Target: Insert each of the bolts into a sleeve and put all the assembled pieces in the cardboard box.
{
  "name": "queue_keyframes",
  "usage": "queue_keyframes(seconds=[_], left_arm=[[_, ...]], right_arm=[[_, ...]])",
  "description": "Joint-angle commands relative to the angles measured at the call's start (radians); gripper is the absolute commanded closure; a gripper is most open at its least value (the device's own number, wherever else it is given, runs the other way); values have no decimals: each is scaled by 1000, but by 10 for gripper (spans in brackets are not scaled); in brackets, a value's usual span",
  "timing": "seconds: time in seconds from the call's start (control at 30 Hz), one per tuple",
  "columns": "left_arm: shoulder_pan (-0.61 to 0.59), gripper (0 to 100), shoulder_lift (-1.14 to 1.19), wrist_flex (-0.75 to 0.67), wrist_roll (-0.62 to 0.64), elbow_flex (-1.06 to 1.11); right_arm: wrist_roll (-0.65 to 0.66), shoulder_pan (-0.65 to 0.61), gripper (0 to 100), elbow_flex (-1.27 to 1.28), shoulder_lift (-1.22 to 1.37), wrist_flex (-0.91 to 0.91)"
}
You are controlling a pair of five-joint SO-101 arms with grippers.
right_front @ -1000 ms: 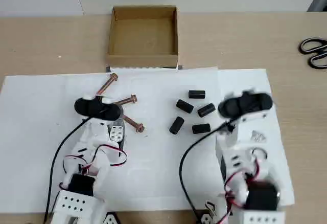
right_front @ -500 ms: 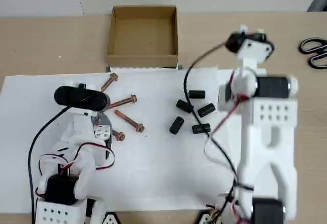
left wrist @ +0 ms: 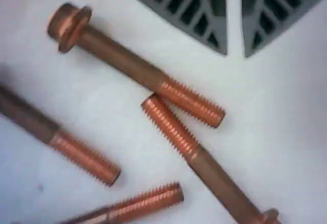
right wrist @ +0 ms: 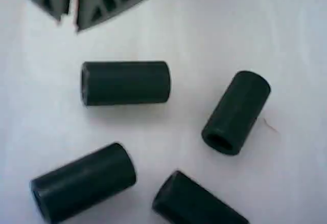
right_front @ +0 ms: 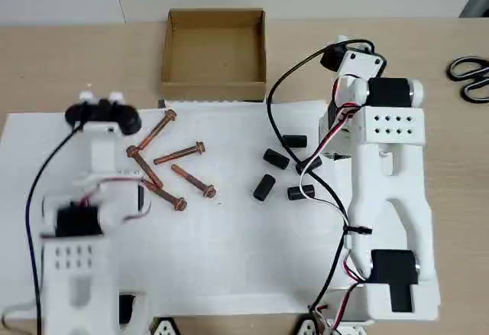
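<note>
A wooden bench (right_front: 76, 60) carries a white sheet (right_front: 229, 258). An open cardboard box (right_front: 214, 89) sits just beyond the sheet's far edge. The left hand (left wrist: 235, 50) hangs over five copper bolts (right_front: 180, 154) on the sheet's left half, jaws nearly together, holding nothing. The right hand (right wrist: 69, 22) hangs over the black sleeves (right_front: 263, 187) right of centre, likewise closed to a slit, empty. The bolts look stiff, light and prone to rolling; grip the smooth shank near the flanged head. The sleeves look rigid and slick; pinch mid-barrel, bore clear.
</note>
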Motion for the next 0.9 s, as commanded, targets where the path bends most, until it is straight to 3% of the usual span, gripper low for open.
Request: queue_keyframes(seconds=[0.0,0.17,0.37,0.5,0.63,0.87], left_arm=[[0,993,190,55,-23,-196],[-2,993,350,61,-23,-325],[-2,993,480,55,-20,-351],[-3,993,542,54,-20,-351],[-5,993,560,46,-20,-351],[-2,992,563,32,-25,-351]], right_arm=[[11,-1,991,-41,7,13],[-9,-4,991,-31,67,19],[-354,-16,991,-34,156,13],[-491,-59,991,-34,211,8],[-565,-84,991,-34,259,-65],[-560,-91,990,-34,282,-196]])
